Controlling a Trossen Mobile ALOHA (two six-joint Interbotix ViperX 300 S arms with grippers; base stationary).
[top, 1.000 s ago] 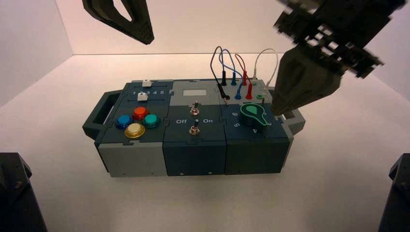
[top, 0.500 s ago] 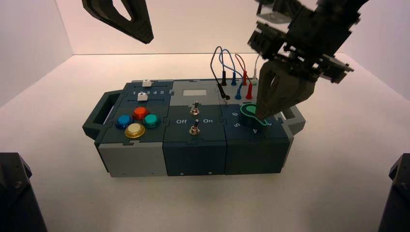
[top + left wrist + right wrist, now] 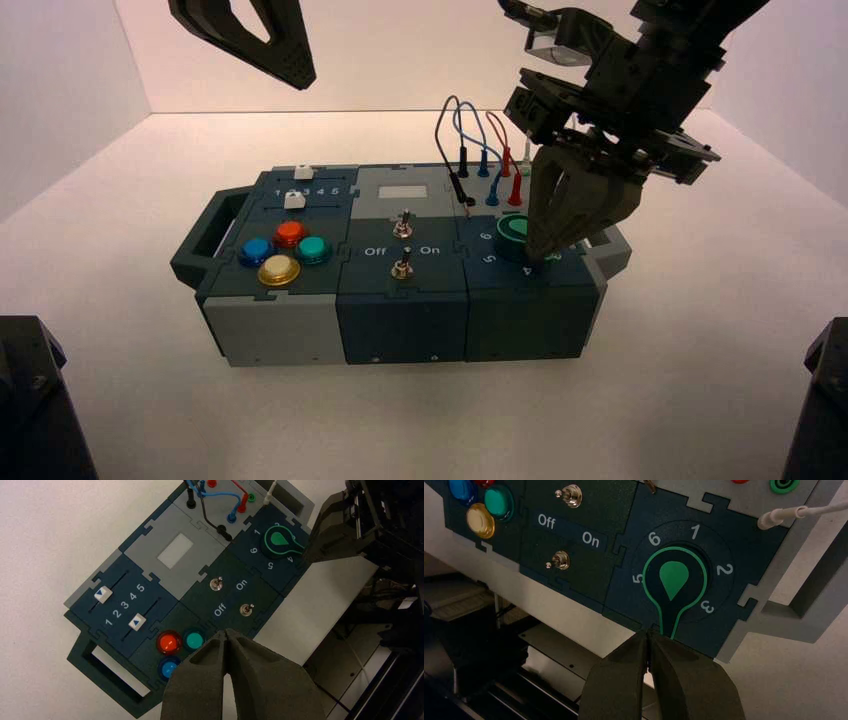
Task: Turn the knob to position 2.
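Observation:
The knob (image 3: 674,580) is a dark teal dial with a green teardrop, and a green-outlined pointer runs out from it. The pointer aims between the white digits 5 and 3, away from position 2 (image 3: 724,570). My right gripper (image 3: 647,634) is shut, and its tips sit right at the pointer's end, covering the digit there. From the high view this gripper (image 3: 545,255) stands down over the knob (image 3: 513,229) on the box's right section. My left gripper (image 3: 227,631) is shut and hangs high above the box's left side (image 3: 298,75), away from the work.
Two metal toggle switches (image 3: 569,495) flank the Off/On lettering left of the knob. Red, teal, blue and yellow push buttons (image 3: 285,250) and two sliders (image 3: 120,610) fill the box's left section. Plugged wires (image 3: 485,150) rise just behind the knob.
My right gripper has swung left and down from beside the box's right end until its tips stand over the knob's pointer. The left arm has not moved.

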